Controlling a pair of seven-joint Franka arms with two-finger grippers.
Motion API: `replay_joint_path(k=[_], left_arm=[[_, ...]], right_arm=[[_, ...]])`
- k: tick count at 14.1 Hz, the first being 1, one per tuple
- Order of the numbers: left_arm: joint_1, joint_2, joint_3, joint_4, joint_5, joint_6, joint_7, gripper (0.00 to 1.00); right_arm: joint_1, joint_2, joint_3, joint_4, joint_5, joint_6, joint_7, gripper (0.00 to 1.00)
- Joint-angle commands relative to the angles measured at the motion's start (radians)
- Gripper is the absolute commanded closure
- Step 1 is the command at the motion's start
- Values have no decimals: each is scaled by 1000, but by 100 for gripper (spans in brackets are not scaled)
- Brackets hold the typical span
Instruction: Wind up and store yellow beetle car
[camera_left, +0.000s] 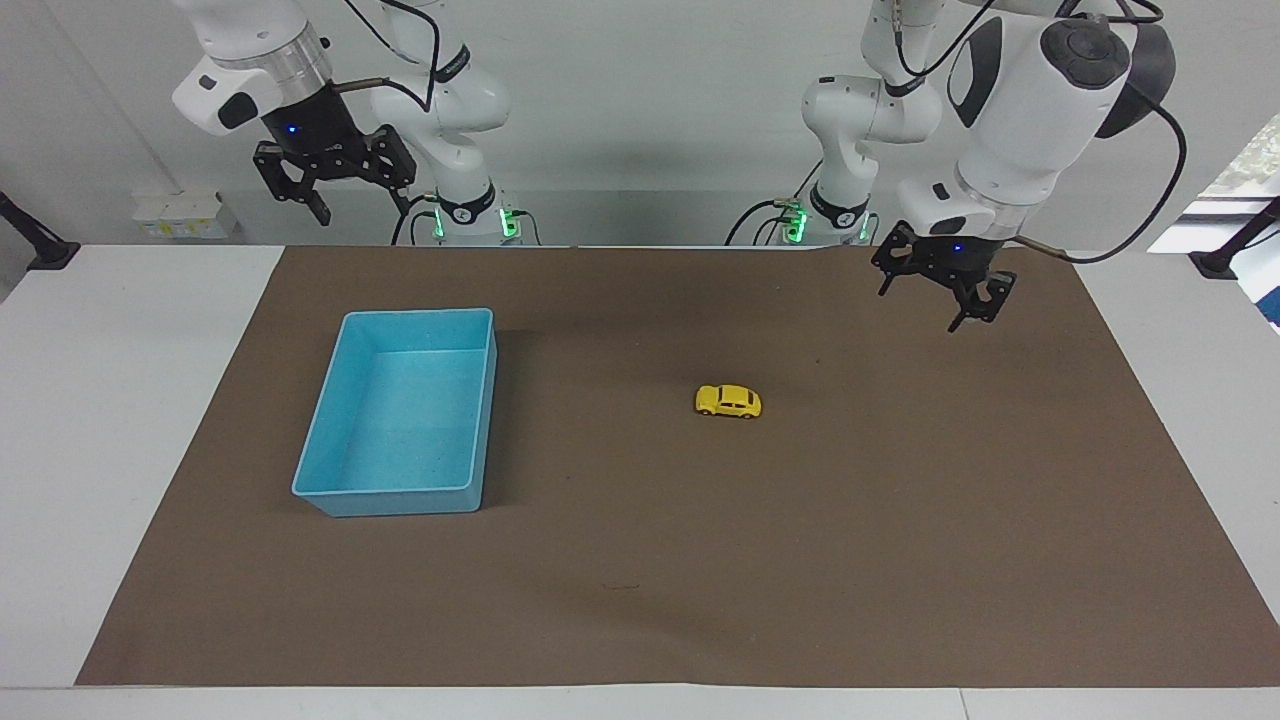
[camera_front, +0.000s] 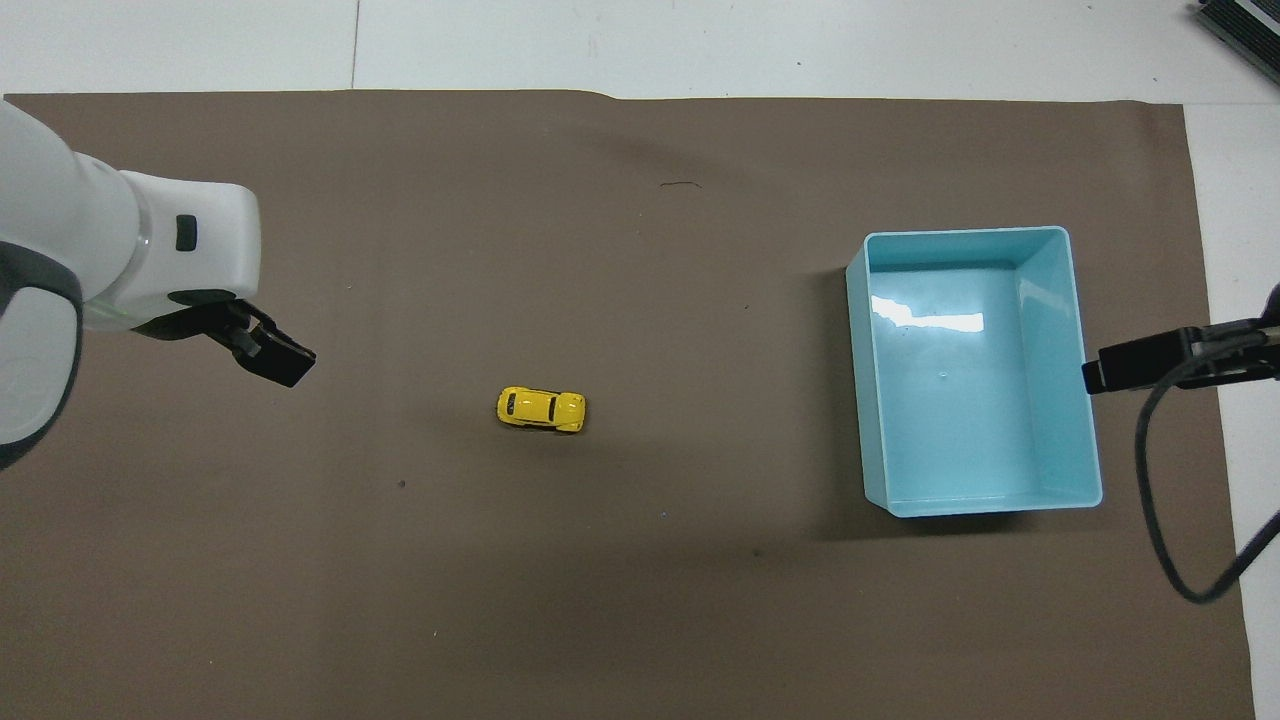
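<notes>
The yellow beetle car (camera_left: 728, 401) stands on its wheels on the brown mat, near the middle; it also shows in the overhead view (camera_front: 541, 409). Nothing touches it. My left gripper (camera_left: 920, 308) hangs open and empty in the air over the mat, toward the left arm's end from the car; one of its fingers (camera_front: 277, 360) shows from above. My right gripper (camera_left: 340, 200) is open and empty, high up by the right arm's base. From above, one of its fingers (camera_front: 1130, 365) shows over the rim of the light blue tray (camera_left: 415, 313).
The light blue tray (camera_front: 960, 232) is empty and sits on the brown mat (camera_left: 640, 560) toward the right arm's end. White table surface borders the mat on three sides. A black cable (camera_front: 1160, 520) hangs by the right gripper.
</notes>
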Motion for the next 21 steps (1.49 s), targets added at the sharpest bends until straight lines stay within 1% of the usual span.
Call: replay_joint_path(k=[1, 3, 7, 9, 10, 13, 14, 16, 18, 20, 21], left_arm=[[-41, -6, 14, -57, -7, 80, 118, 0], [-71, 32, 16, -60, -29, 138, 218, 0], [-86, 29, 16, -111, -30, 179, 382, 0], [-86, 49, 16, -147, -35, 236, 482, 0], [-88, 76, 16, -154, -65, 270, 499, 0], [-156, 133, 16, -183, -72, 369, 502, 0], [-199, 136, 19, -216, -70, 412, 507, 0], [-232, 142, 19, -290, -70, 529, 505, 0], [-273, 150, 20, -318, -70, 557, 502, 0], [-287, 156, 19, -341, -69, 575, 499, 0], [-301, 156, 19, -362, -69, 604, 499, 0]], right_arm=[[-8, -8, 5, -2, 0, -7, 14, 0], [-8, -8, 3, -2, 0, -7, 14, 0], [-8, -8, 3, -2, 0, -9, 14, 0], [-8, -8, 3, -2, 0, -7, 14, 0], [-8, -8, 3, -2, 0, -7, 14, 0], [-8, -8, 3, -2, 0, -7, 14, 0], [-8, -8, 3, -2, 0, -7, 14, 0], [-8, -8, 3, -2, 0, -7, 14, 0], [-8, -8, 3, -2, 0, -7, 14, 0], [-8, -8, 3, -2, 0, -7, 14, 0], [-8, -8, 3, -2, 0, -7, 14, 0]])
